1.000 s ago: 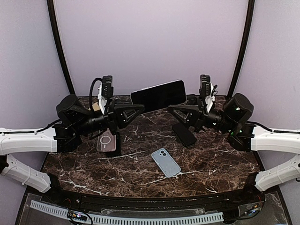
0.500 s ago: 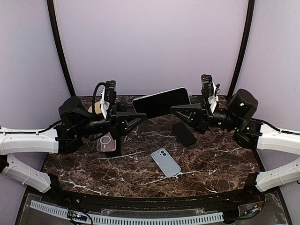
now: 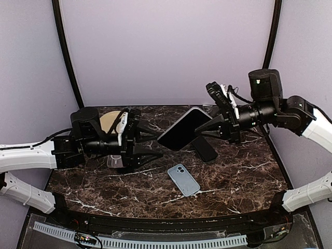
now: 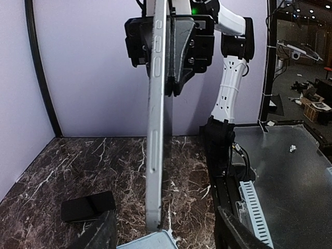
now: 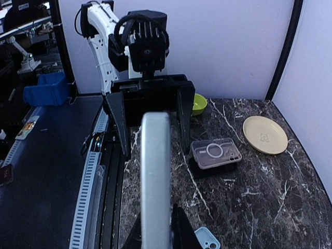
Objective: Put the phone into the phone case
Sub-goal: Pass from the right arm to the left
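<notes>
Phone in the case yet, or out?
Out. The phone hangs in the air, clamped by the right gripper; the clear case lies on the table, apart from it.

White arm links, black joint housings, black angular fingers, looped black cables, green indicator light

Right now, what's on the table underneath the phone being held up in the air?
A dark phone lies flat on the marble table below the raised phone, held by the right tool. Its far end is covered by them. The blue case lies nearer, not underneath.
</notes>
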